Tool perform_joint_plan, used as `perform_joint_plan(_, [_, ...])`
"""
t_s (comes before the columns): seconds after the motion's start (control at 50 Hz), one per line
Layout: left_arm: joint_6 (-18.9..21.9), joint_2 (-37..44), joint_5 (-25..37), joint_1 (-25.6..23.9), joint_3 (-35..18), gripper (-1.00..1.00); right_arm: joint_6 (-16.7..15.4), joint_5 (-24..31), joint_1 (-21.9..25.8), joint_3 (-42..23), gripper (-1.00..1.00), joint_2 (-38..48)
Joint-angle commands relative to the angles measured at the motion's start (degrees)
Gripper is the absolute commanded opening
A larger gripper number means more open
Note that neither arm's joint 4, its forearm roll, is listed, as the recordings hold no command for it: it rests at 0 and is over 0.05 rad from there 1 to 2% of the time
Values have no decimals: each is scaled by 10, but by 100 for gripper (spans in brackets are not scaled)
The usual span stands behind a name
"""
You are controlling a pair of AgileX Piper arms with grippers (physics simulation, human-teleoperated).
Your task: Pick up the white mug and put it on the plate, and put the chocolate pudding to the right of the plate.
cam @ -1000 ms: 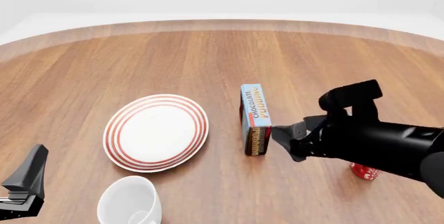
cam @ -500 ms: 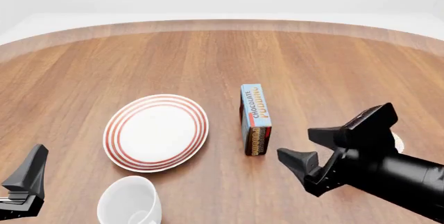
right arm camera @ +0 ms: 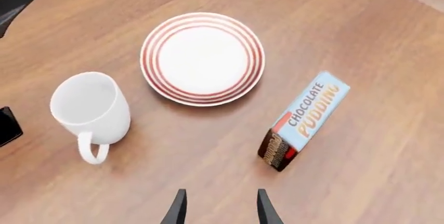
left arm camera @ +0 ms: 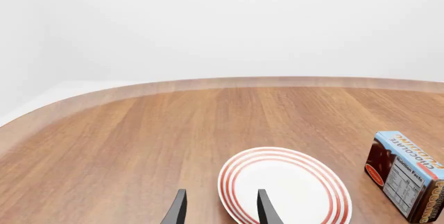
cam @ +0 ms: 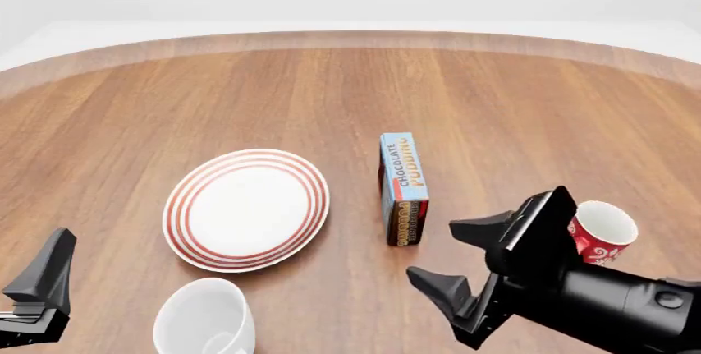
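Front view: table (cam: 328, 83) of brown wood is seen, carrying four items. Plate (cam: 246, 209) with red rings is laid left of centre. Chocolate pudding (cam: 403, 187) is stood on a long edge just right of the plate, apart from it, blue face up. White mug (cam: 205, 319) is placed upright near the plate's near edge, not on it. Red mug (cam: 597, 232), patterned in white, is set right of the pudding box and partly covered by the right arm. Right gripper (cam: 447, 255) is held spread and empty, near the box's near end. Left gripper (cam: 38, 288) is shown at the lower left corner; its spread cannot be told here.

Left wrist view: left gripper (left arm camera: 220, 209) fingertips are shown parted, nothing between them; plate (left arm camera: 285, 186) and pudding box (left arm camera: 406, 174) are seen beyond.

Right wrist view: right gripper (right arm camera: 220, 208) fingertips are parted over bare wood. White mug (right arm camera: 91, 108), plate (right arm camera: 203, 58) and box (right arm camera: 302, 120) are all seen apart from one another.
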Motion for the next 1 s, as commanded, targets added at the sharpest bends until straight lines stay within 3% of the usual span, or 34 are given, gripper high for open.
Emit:
perform_joint_plan(0.02, [0, 0, 0, 0, 0, 100, -8, -30, 42, -3, 100, 44])
perform_joint_plan(0.44, [0, 0, 0, 0, 0, 100, -13, -48, 98, -28, 100, 112])
perform_joint_plan(1.0, [0, 0, 0, 0, 0, 100, 13, -73, 174, -64, 100, 197])
